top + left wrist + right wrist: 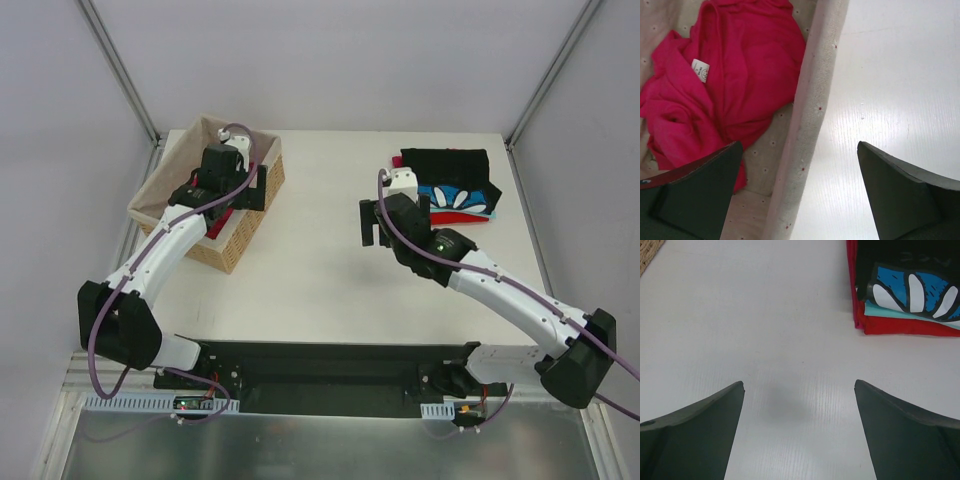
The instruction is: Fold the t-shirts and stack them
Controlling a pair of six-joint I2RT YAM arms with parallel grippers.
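- White table (330,290) with pale grey walls (330,60) on three sides; both arms are bolted at its near edge.
- Basket (235,245): it stands at the far left of the table, woven outside and lined with beige cloth. In the right wrist view only a corner of it (647,252) shows.
- Pink shirt (740,75): it lies crumpled and unfolded inside the basket, bunched against the lining. A white label (700,70) faces up near its neck. From above only a small strip of it (222,222) shows beside the left arm.
- Left gripper (798,145): it hangs above the basket's right-hand rim with its jaws spread wide and nothing between them. One finger (700,195) is over the pink shirt and the lining, and the other is over bare table outside the rim. From above, one finger shows to the right of the wrist (225,165).
- Folded stack: it sits at the far right of the table. The black shirt (445,162) lies on top toward the far side. The blue shirt (455,195), with its white petal print, shows at the near side. The red shirt (465,217) shows as a strip at the bottom.
- Right wrist view of the stack: the black shirt (910,260) is over the blue shirt (910,290), a thin teal layer comes next, and the red shirt (900,326) is beneath.
- Right gripper (799,383): it is spread wide and holds nothing. It is over bare table, to the left of the stack and on its near side, clear of it. From above, its fingers (372,225) point at the middle of the table.
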